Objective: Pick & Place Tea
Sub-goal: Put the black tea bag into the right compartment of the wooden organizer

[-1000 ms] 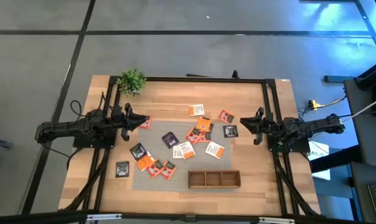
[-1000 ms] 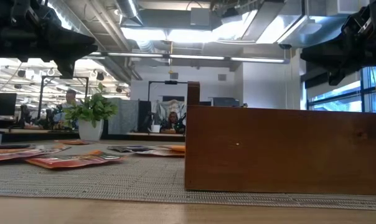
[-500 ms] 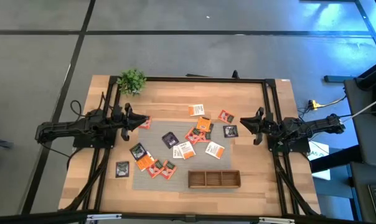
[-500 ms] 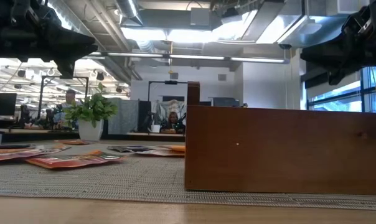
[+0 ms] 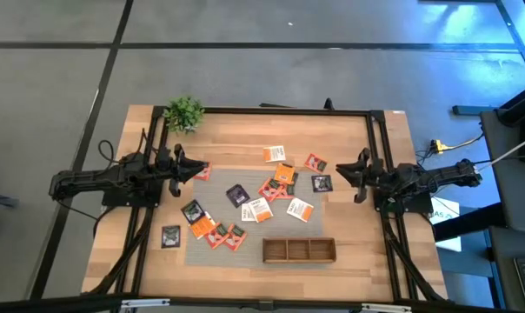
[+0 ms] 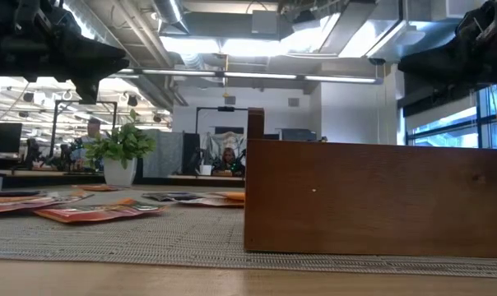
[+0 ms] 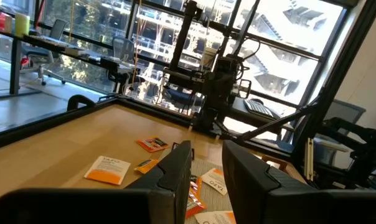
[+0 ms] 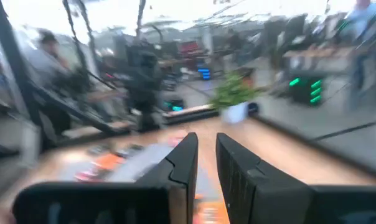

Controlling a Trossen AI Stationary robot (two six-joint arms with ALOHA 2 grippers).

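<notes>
Left end effector (image 5: pixel 199 167): held up over the left side of the table, fingers a small gap apart, holding nothing.
Right end effector (image 5: pixel 338 171): up over the right side, fingers a thin gap apart, holding nothing.
Tea (image 5: pixel 258 209): small flat square packets, orange, red, dark and white, spread on the grey mat (image 5: pixel 209 258) between the arms.
Tray (image 5: pixel 299 250): long, wooden, three boxes, at the mat's near edge.
Table (image 5: pixel 245 135): pale wood.
Plant (image 5: pixel 183 112): small, green, far left corner.
Hard to see: the right wrist view is blurry.

A potted plant (image 5: pixel 184 113) stands far from the wooden tray (image 5: pixel 299 250)
</notes>
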